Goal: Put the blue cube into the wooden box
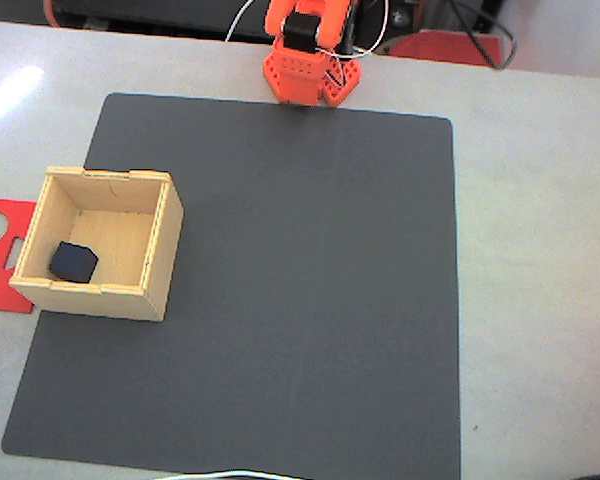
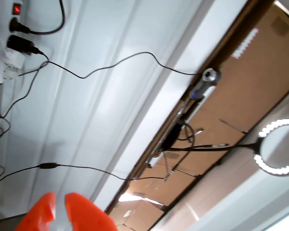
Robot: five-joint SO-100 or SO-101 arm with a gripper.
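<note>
**Blue cube sits in the wooden box; my jaws are far off and empty**

The blue cube [image 1: 73,261] is nowhere near my jaws [image 2: 60,207]. In the wrist view my two orange tips rise from the bottom edge with only a thin sliver of gap between them, nearly together, and nothing is held or touched. Past them I see a white wall, black cables, a power strip [image 2: 12,41] with a red switch, brown cardboard and a lit ring lamp [image 2: 279,147], so I am aimed up and away from the desk.

In the fixed view my orange base [image 1: 310,70] stands at the top edge of the dark mat [image 1: 310,300], arm folded over it. The wooden box [image 1: 165,245] rests on the mat's left side, well apart from my base, down and to the left in that view. The cube lies on the box floor in the lower-left corner, just beside the near wall. Being a cube, it has no long axis to line up with. A flat red cutout [image 1: 5,255] pokes out from behind the box's left wall.

I judge the placing done, with no further reach called for.
</note>
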